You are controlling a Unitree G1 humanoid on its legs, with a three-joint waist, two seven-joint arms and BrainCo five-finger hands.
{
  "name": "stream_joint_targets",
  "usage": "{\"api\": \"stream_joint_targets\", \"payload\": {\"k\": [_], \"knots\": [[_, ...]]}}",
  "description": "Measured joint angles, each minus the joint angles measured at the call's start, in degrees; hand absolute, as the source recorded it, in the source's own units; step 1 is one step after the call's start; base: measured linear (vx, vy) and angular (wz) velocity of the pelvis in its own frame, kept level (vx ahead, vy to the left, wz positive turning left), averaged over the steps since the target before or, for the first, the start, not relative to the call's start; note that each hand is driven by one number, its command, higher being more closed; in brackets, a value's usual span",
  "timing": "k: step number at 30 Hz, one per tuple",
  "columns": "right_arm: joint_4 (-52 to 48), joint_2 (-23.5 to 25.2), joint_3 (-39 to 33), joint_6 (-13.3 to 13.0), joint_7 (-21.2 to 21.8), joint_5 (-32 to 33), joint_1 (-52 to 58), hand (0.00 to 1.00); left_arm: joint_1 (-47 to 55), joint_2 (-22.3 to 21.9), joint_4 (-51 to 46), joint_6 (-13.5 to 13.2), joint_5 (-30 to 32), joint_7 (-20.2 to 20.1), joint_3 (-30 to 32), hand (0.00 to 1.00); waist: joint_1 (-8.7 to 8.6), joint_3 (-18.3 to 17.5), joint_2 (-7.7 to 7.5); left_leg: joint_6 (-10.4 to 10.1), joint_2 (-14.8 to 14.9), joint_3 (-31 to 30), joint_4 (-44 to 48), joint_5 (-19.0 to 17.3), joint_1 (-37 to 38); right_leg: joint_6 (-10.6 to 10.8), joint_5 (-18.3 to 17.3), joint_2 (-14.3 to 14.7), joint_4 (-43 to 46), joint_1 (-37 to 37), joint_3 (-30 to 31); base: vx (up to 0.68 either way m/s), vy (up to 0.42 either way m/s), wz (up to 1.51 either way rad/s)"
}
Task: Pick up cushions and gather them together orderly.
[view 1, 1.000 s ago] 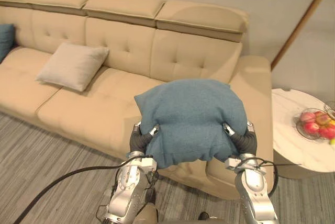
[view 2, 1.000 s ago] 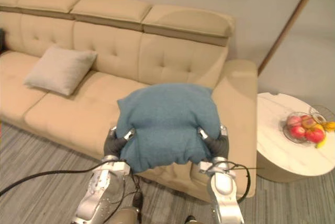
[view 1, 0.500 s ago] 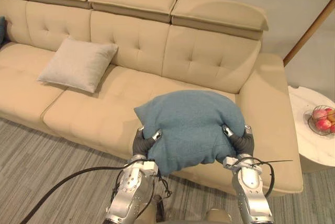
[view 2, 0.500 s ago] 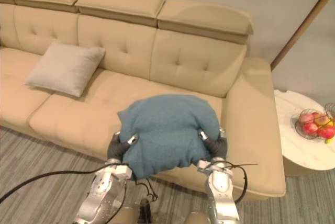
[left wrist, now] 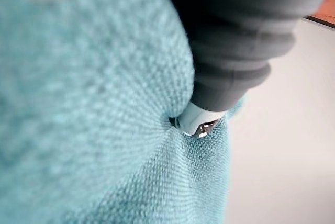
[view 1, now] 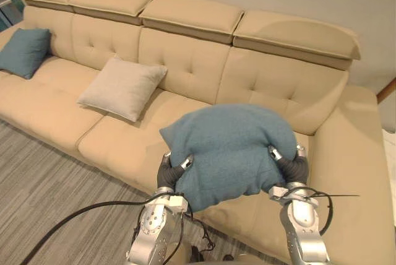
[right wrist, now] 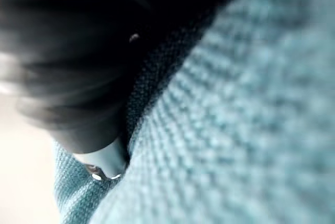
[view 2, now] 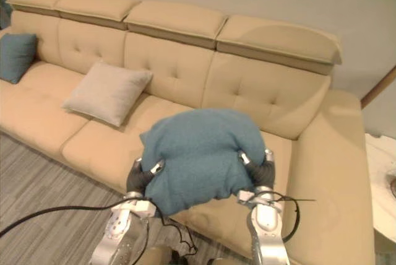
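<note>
Holding the teal cushion (view 1: pixel 229 144) up in the air over the front edge of the tan sofa (view 1: pixel 185 60). Pinching its left side with the left hand (view 1: pixel 168 175) and its right side with the right hand (view 1: pixel 292 167), digging both thumbs into the cloth. Facing a beige cushion (view 1: pixel 122 87) propped on the seat further left, and a smaller teal cushion (view 1: pixel 25 51) against the backrest at the far left end.

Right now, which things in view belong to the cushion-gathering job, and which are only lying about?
Job:
- large blue cushion, gripped between left hand and right hand
- beige cushion on the sofa seat
- small teal cushion at the sofa's far left end

Lying about:
- white side table
- striped floor
</note>
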Motion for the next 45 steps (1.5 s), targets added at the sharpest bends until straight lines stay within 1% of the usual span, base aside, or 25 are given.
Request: {"api": "stream_joint_targets", "payload": {"k": [1,2,3,4,5,6,9,12,14,18,19,23,26,28,31,35,36,37,38,40,41,42,43,44,45], "knots": [[0.0,0.0,0.0,0.0,-0.1,-0.1,-0.6,1.00,0.0,-0.3,0.0,-0.1,0.0,0.0,0.1,1.00,0.13,-0.2,0.33,-1.5,0.7,-4.4,-8.9,1.6,1.5,0.1,-0.1,-0.2,0.1,-0.1,1.4,0.14,0.153,-0.40],[0.1,0.0,0.0,0.0,-0.2,-0.1,-0.9,1.00,0.0,-0.4,0.0,-0.1,0.0,0.0,0.1,1.00,0.16,-0.4,0.63,-2.3,0.8,-7.1,-14.7,4.5,3.3,0.5,-0.3,-0.1,0.2,-0.3,2.3,0.18,0.227,-0.53],[1.0,0.2,0.1,0.0,-0.4,-0.3,-1.3,1.00,-0.1,-0.1,0.3,-0.1,0.1,0.1,0.3,1.00,0.15,-0.4,-0.37,-5.4,-0.3,-7.6,-17.5,7.5,4.7,2.2,-1.1,-1.0,0.1,-0.2,4.0,0.12,0.156,-0.34],[1.3,0.2,0.0,0.1,-0.6,-0.9,-1.2,1.00,0.0,0.1,0.3,0.0,0.1,0.1,0.2,1.00,0.03,-0.6,-0.77,-5.1,-0.9,-7.5,-18.3,7.8,5.2,2.8,-0.7,-1.6,-0.3,-0.3,4.2,0.16,0.220,-0.21],[1.6,0.5,0.0,0.1,-0.9,-2.0,-1.2,1.00,0.0,0.3,0.3,0.0,0.1,0.1,0.1,1.00,-0.57,-0.7,-1.36,-5.0,-1.8,-6.9,-18.7,7.8,5.7,3.0,-0.6,-2.8,-1.2,0.0,4.6,0.12,0.163,-0.13],[2.1,0.5,0.0,0.1,-1.1,-2.3,-1.2,1.00,0.0,0.6,0.3,0.2,0.1,0.1,0.0,1.00,-0.59,-0.9,-1.73,-5.0,-2.4,-6.3,-18.7,7.8,6.0,3.5,-0.3,-3.5,-2.0,0.3,4.8,0.11,0.161,-0.17],[2.4,0.6,0.0,0.2,-1.1,-2.3,-1.2,1.00,0.0,0.9,0.3,0.2,0.4,0.1,-0.1,1.00,-0.44,-1.0,-1.83,-4.8,-3.4,-5.6,-19.9,7.8,7.7,4.2,0.1,-4.6,-3.3,1.5,5.6,0.08,0.083,-0.17],[2.4,-0.1,0.0,0.2,-1.5,-3.5,-1.2,1.00,-0.2,1.0,0.2,0.1,1.2,0.2,-0.6,1.00,-0.53,-1.2,-1.91,-3.9,-3.5,-5.7,-22.3,8.5,8.3,4.2,0.2,-4.7,-4.1,1.1,5.8,0.03,0.004,-0.05],[2.5,-0.2,-0.1,0.2,-2.3,-4.6,-1.3,1.00,-0.3,1.3,0.2,0.1,1.2,0.7,-1.3,1.00,-0.60,-1.3,-1.83,-4.2,-3.3,-5.7,-24.0,9.6,8.0,4.1,0.3,-4.4,-3.9,-0.2,6.1,-0.04,-0.048,-0.11],[5.0,-0.5,-0.1,0.5,-4.8,-7.0,-4.5,1.00,-3.1,1.4,0.2,0.1,1.2,3.2,-1.7,1.00,-0.56,-1.3,-1.60,-4.6,-2.0,-4.0,-26.9,12.2,4.5,3.5,2.4,-2.9,-3.7,-6.3,8.0,-0.08,-0.041,-0.33],[5.0,-0.5,-0.1,0.6,-6.1,-7.7,-6.2,1.00,-5.3,1.4,0.2,0.1,1.2,4.4,-1.8,1.00,-0.56,-1.1,-1.45,-4.5,-1.4,-3.2,-27.5,13.3,2.1,3.5,3.5,-2.3,-3.6,-9.5,8.9,-0.12,-0.039,-0.40],[5.0,-0.6,0.0,0.7,-9.9,-9.7,-11.0,1.00,-11.6,1.4,0.3,0.1,3.0,8.4,-1.7,1.00,-0.46,-0.9,-1.22,-4.2,-0.6,-0.3,-28.6,15.3,-3.6,4.2,5.6,-1.6,-2.7,-17.4,11.5,-0.12,-0.021,-0.46],[4.9,-0.7,0.0,0.7,-13.2,-11.1,-15.4,1.00,-18.3,1.5,0.4,0.0,5.2,11.6,-1.2,1.00,-0.34,-0.8,-1.10,-3.8,0.0,1.7,-28.5,16.2,-8.3,4.9,7.2,-1.3,-2.3,-23.3,13.5,-0.13,0.002,-0.35],[4.9,-0.7,-0.2,0.7,-15.2,-11.1,-19.4,1.00,-23.9,1.6,2.2,-0.4,6.3,13.6,-0.6,1.00,-0.32,0.2,-0.81,-3.5,0.1,2.2,-28.6,17.0,-10.7,5.4,8.3,-1.1,-2.4,-26.0,14.0,-0.10,0.006,-0.20],[6.9,-1.6,-1.2,0.9,-18.6,-11.3,-29.7,1.00,-36.6,3.4,8.0,-0.8,6.8,17.3,0.2,1.00,-0.12,1.6,-0.62,-3.1,0.4,3.3,-29.6,19.0,-14.8,5.9,10.7,-1.1,-3.4,-30.7,15.1,-0.11,0.022,-0.18],[17.2,-4.7,-4.0,1.2,-22.8,-11.3,-46.9,1.00,-55.1,6.7,17.7,-1.0,8.0,20.8,0.5,1.00,-0.05,4.9,-0.15,-2.6,0.1,3.9,-32.6,22.1,-17.6,6.6,13.6,-1.1,-5.5,-34.2,16.0,-0.07,0.010,-0.10],[20.0,-4.9,-4.6,1.4,-24.8,-12.1,-51.9,1.00,-60.2,7.6,20.2,-1.0,8.1,22.0,0.7,1.00,-0.08,6.5,-0.04,-2.5,0.1,4.1,-33.8,23.1,-17.6,6.7,14.6,-1.1,-6.5,-34.6,16.4,-0.06,0.004,-0.17],[22.7,-5.3,-4.6,1.6,-26.5,-13.6,-56.4,1.00,-64.1,8.1,22.2,-1.1,8.2,23.0,1.5,1.00,-0.09,7.5,-0.05,-2.5,0.0,4.5,-35.1,24.1,-17.9,6.9,15.4,-1.1,-7.4,-35.3,16.8,-0.05,0.000,-0.16],[24.1,-5.7,-4.6,1.7,-27.2,-13.8,-59.0,1.00,-66.4,8.3,23.5,-1.1,8.3,23.5,2.1,1.00,-0.08,7.9,0.00,-2.5,-0.1,4.7,-35.9,24.6,-18.2,7.0,16.0,-1.1,-8.1,-35.8,17.0,-0.05,0.001,-0.18],[30.4,-7.4,-4.6,2.8,-29.8,-16.1,-69.6,1.00,-75.7,8.8,29.5,-1.2,9.6,25.1,4.7,1.00,-0.15,8.9,0.76,-2.4,-0.5,4.7,-39.2,27.3,-20.2,7.3,18.5,-1.1,-10.8,-38.1,17.2,-0.05,0.014,-0.10],[32.8,-7.8,-4.7,3.0,-30.3,-16.5,-72.5,1.00,-78.1,8.8,31.2,-1.3,9.9,25.3,5.5,1.00,-0.25,9.7,0.93,-2.4,-0.5,4.6,-39.6,27.7,-20.4,7.3,18.9,-1.1,-11.4,-38.2,17.2,-0.04,0.029,-0.05],[37.7,-8.7,-4.8,4.3,-31.6,-17.6,-79.3,1.00,-83.8,8.5,35.3,-1.3,10.3,26.6,7.2,1.00,-0.29,11.8,1.08,-2.6,-0.6,4.5,-40.5,28.5,-20.4,7.6,19.6,-1.1,-12.3,-38.2,17.2,-0.04,0.022,-0.03],[38.9,-9.0,-4.8,4.8,-32.0,-17.8,-81.1,1.00,-85.6,8.4,36.8,-1.3,10.3,27.2,7.7,0.00,-0.28,12.2,1.20,-2.6,-0.6,4.2,-41.2,28.8,-20.5,7.5,19.9,-1.1,-12.9,-38.3,17.1,-0.03,0.022,-0.03],[39.6,-9.0,-4.8,5.2,-32.5,-17.9,-82.3,0.00,-87.0,8.4,37.9,-1.3,10.3,27.6,8.2,0.00,-0.26,12.2,1.21,-2.7,-0.6,4.0,-41.8,29.2,-20.8,7.5,20.1,-1.1,-13.3,-38.6,17.0,-0.02,0.018,0.03],[41.4,-9.1,-5.2,5.6,-33.4,-18.0,-84.8,0.00,-89.5,8.3,39.6,-1.3,10.4,28.3,9.0,0.00,-0.40,12.3,1.22,-2.9,-0.5,3.6,-42.6,29.8,-21.6,7.5,20.6,-1.1,-14.3,-39.2,16.8,-0.02,0.028,0.05]]}}
